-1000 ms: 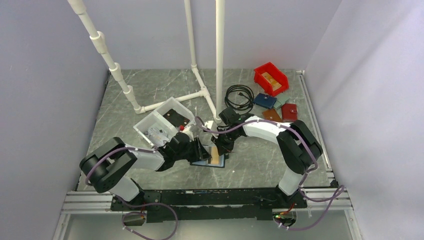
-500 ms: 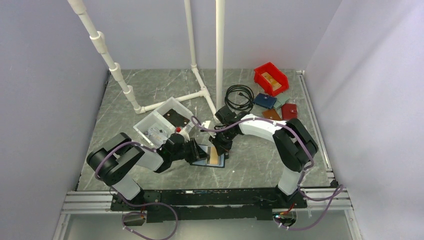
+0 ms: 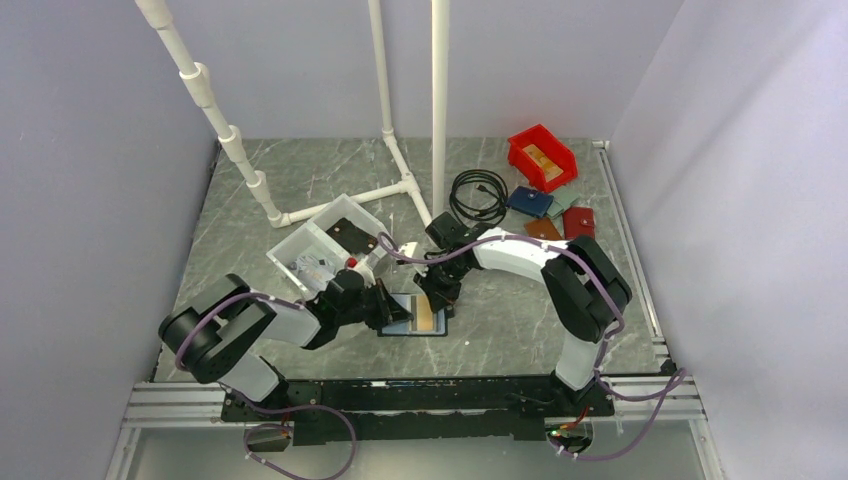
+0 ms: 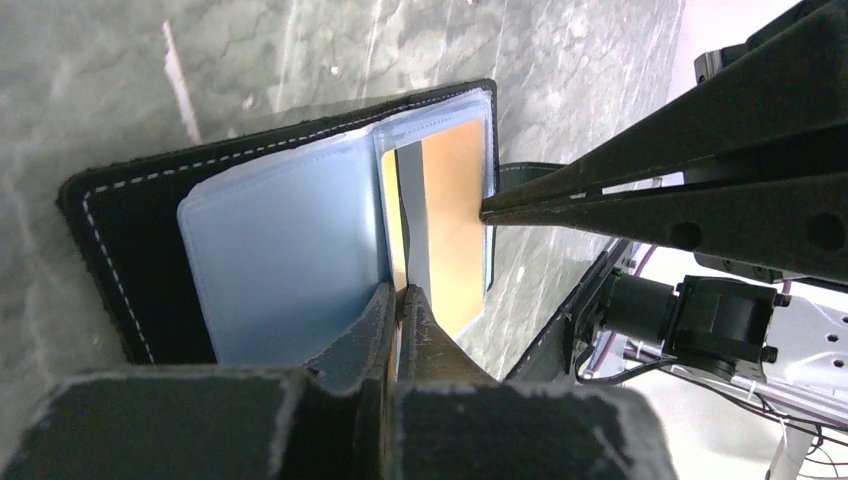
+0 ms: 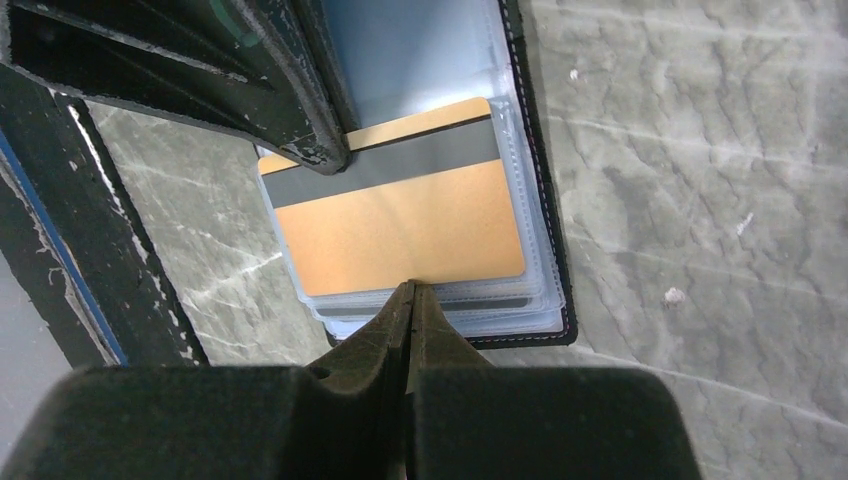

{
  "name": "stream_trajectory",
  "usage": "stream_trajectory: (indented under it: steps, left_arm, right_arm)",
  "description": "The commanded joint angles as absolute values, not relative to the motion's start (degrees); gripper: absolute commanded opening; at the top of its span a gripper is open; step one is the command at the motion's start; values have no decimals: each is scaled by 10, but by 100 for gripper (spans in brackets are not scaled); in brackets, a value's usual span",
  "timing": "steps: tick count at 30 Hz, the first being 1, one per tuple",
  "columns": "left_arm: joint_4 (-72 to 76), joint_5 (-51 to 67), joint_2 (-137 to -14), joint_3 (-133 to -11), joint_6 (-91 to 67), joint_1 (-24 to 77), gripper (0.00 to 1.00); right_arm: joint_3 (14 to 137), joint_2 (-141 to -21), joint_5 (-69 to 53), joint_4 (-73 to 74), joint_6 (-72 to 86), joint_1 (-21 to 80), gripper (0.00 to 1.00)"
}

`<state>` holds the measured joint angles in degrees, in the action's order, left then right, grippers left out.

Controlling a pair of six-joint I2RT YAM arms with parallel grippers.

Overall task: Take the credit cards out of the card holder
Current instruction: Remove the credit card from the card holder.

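The black card holder [image 3: 398, 325] lies open on the table, its clear pale blue sleeves facing up; it also shows in the left wrist view [image 4: 130, 215] and the right wrist view [image 5: 545, 200]. A gold-tan credit card [image 3: 428, 317] with a grey stripe lies on the right-hand sleeves [image 4: 455, 220] [image 5: 400, 230]. My left gripper [image 3: 392, 306] [image 4: 400, 292] is shut, its tips on the striped end of the card. My right gripper [image 3: 436, 297] [image 5: 412, 286] is shut, its tips against the opposite long edge of the card. The pale greyish card is not clearly visible.
A white bin [image 3: 300, 248] stands just behind my left arm. At the back right are a red bin [image 3: 541, 157], a coiled black cable [image 3: 478, 193] and several small wallets [image 3: 555, 215]. A white pipe frame [image 3: 405, 185] rises at the back centre.
Both grippers stay at the open holder. The holder and both gripper tips have shifted slightly left and towards me. The left arm's elbow has swung.
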<state>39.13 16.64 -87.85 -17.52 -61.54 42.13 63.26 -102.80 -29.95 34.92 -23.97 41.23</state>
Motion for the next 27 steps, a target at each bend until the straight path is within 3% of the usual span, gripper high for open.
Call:
stream_trajectory:
  steps: [1,27]
  left_arm:
    - [384,166,-832,-154,-597,411,0]
    - [311,178,-773,-131,-579,375,0]
  right_arm:
    - [620,-1078,-250,331,-241,431,0]
    - [628,-1093,-260,350,-250,434,9]
